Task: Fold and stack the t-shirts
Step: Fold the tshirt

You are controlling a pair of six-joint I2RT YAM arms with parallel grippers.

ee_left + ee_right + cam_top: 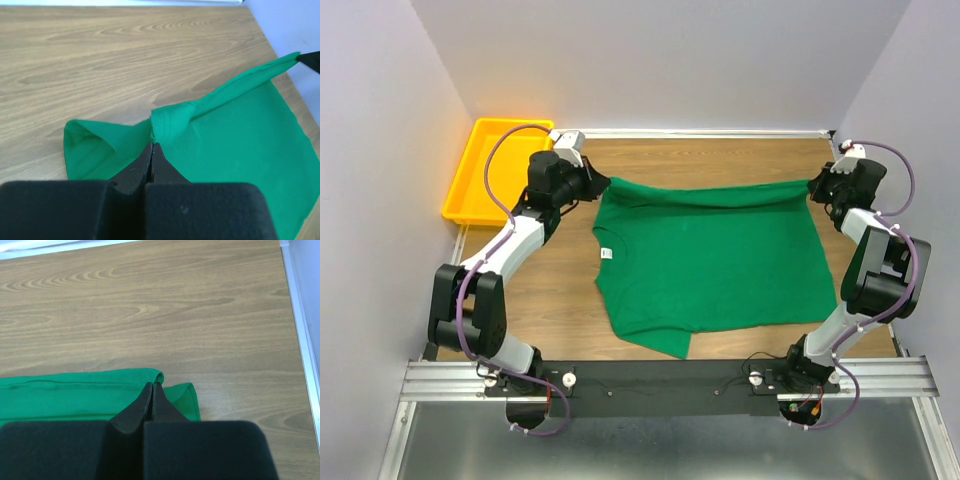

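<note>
A plain emerald-green t-shirt lies spread on the wooden table, with a small white neck label near its left edge. Its far edge is lifted and pulled taut between both grippers. My left gripper is shut on the shirt's far left corner, where bunched cloth shows at the fingertips. My right gripper is shut on the far right corner, pinching the folded hem. The near part of the shirt rests flat on the table.
A yellow plastic tray stands at the far left against the wall. Grey walls close in the table on the left, far and right sides. A black rail runs along the near edge.
</note>
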